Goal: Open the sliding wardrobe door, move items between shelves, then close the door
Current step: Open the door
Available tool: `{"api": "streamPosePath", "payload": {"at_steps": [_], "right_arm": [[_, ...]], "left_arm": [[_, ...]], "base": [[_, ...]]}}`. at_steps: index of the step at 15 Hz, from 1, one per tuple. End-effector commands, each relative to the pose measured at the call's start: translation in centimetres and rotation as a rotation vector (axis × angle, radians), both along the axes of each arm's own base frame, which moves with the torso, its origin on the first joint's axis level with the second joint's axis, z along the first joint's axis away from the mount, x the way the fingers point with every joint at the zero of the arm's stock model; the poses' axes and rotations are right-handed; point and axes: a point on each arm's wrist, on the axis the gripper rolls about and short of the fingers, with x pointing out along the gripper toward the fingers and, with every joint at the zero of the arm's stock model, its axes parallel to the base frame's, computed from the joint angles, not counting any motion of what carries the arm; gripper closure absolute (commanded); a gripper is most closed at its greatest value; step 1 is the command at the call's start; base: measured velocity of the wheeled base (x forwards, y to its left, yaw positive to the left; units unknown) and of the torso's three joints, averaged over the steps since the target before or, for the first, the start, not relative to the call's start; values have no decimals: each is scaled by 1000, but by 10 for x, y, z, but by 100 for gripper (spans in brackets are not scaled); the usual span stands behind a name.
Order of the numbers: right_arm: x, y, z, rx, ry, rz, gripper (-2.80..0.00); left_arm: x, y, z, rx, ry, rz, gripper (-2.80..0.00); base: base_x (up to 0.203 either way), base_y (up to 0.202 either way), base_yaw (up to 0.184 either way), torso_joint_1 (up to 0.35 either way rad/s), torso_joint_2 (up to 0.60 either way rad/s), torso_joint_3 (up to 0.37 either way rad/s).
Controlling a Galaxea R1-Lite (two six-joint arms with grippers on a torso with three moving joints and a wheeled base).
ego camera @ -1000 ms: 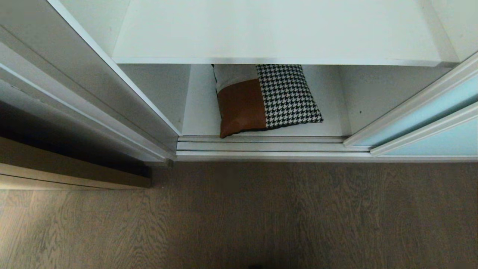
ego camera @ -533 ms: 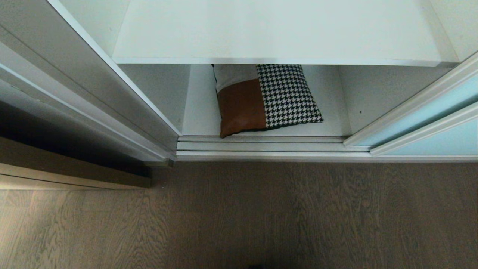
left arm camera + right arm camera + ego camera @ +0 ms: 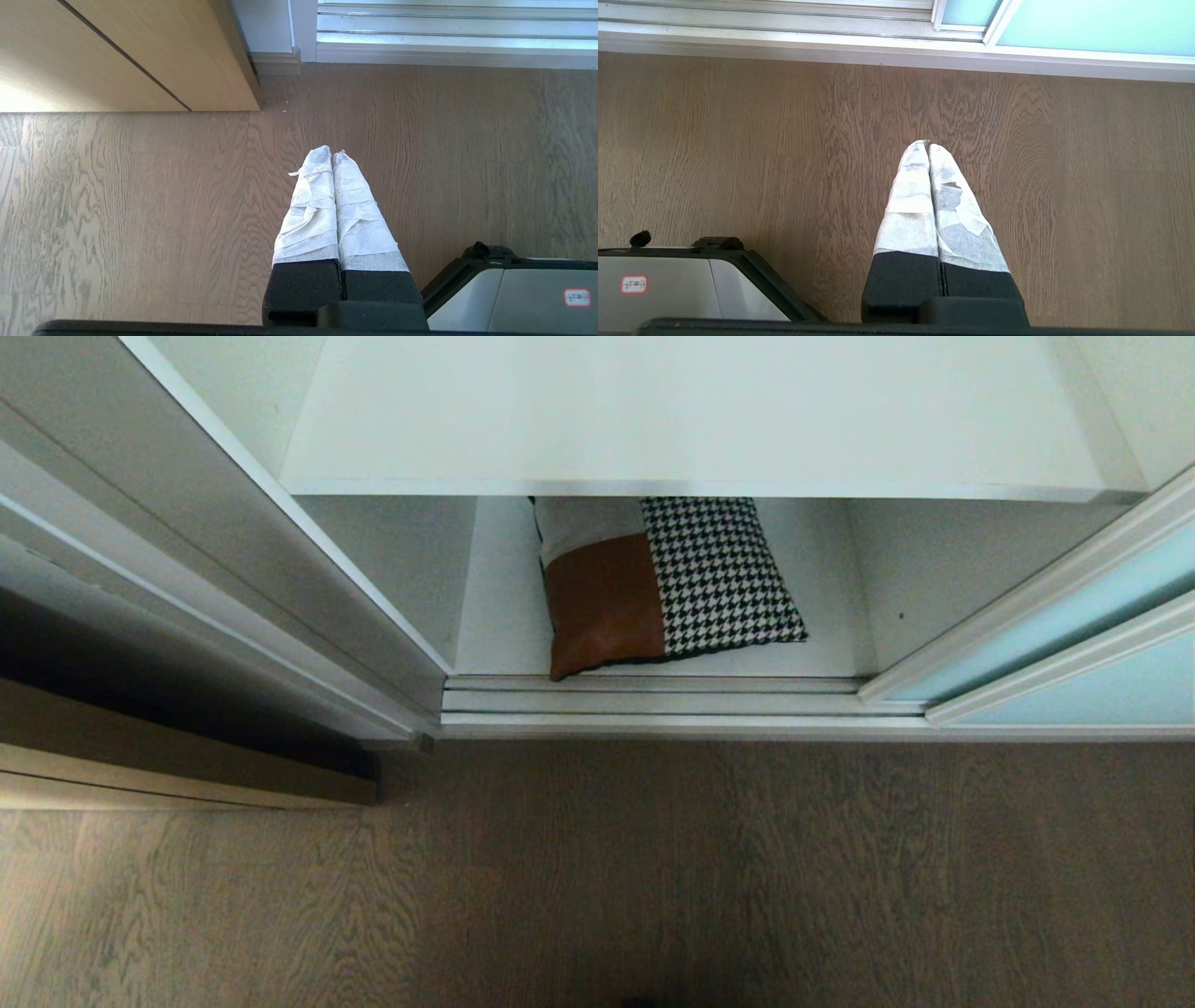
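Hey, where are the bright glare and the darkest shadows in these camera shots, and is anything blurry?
Left wrist view: strong glare on the wooden panel at the frame's edge. Head view: deep shadow in the gap left of the wardrobe, and the cushion sits shaded under the shelf. Right wrist view: evenly lit floor. Nothing looks notably blurred.

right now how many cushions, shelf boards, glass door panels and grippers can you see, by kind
patchwork houndstooth, rust-brown and beige cushion: 1
flat white laminate shelf boards, upper and lower: 2
frosted pale aqua glass door panels, inner and outer: 2
white-wrapped grippers, left and right, both shut over the wood floor: 2
total: 7
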Motion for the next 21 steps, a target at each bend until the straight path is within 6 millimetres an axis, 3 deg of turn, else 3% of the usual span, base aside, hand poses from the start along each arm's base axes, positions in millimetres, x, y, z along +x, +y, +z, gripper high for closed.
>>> {"api": "streamPosePath", "payload": {"at_steps": [1,15,16,18,21], "right_arm": [[0,0,0,0,1,0,0],[0,0,1,-38,2,-15,0],[-3,0,10,-39,-20,-20,0],[-12,-1,54,-2,-43,-28,0],[-19,0,93,61,54,-16,0]], "left_arm": [[0,0,0,1,2,1,0],[0,0,0,0,2,1,0],[0,0,0,-1,1,1,0],[0,0,0,-1,1,1,0],[0,0,0,-1,3,1,0]], "base": [[0,0,0,0,0,0],[0,0,0,0,0,0],[0,0,0,0,0,0],[0,0,0,0,0,0],[0,0,0,0,0,0]]}}
